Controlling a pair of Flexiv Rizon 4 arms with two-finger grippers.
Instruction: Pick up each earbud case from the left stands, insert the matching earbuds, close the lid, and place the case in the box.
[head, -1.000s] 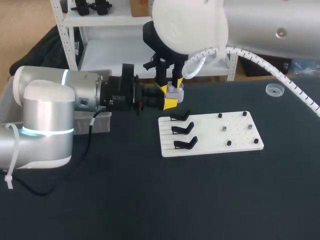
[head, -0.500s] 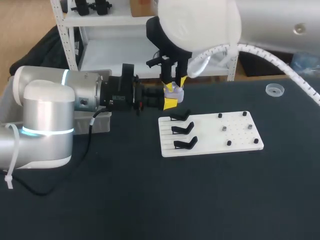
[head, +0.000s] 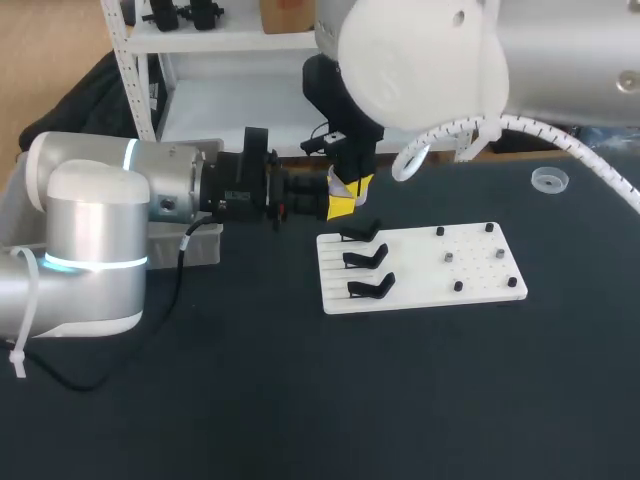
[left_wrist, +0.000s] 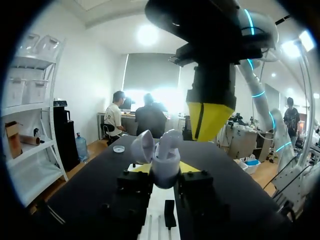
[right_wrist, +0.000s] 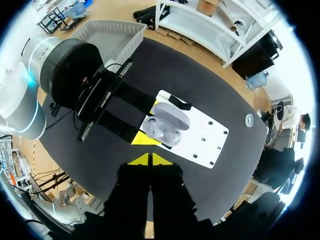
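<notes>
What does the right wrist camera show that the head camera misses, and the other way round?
Only the right wrist view looks straight down into the open earbud case, lid and inside alike, and into the open top of the grey box. Only the head view shows all three black stands in a row; the case hides most of them from the wrist. Both show the left gripper, the white board and a small clear ring.

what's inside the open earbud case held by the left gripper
The earbud case, lid open in the left gripper, holds at least one white earbud, its stem poking up. Whether a second sits beside it I cannot tell; what lies under it is covered.
</notes>
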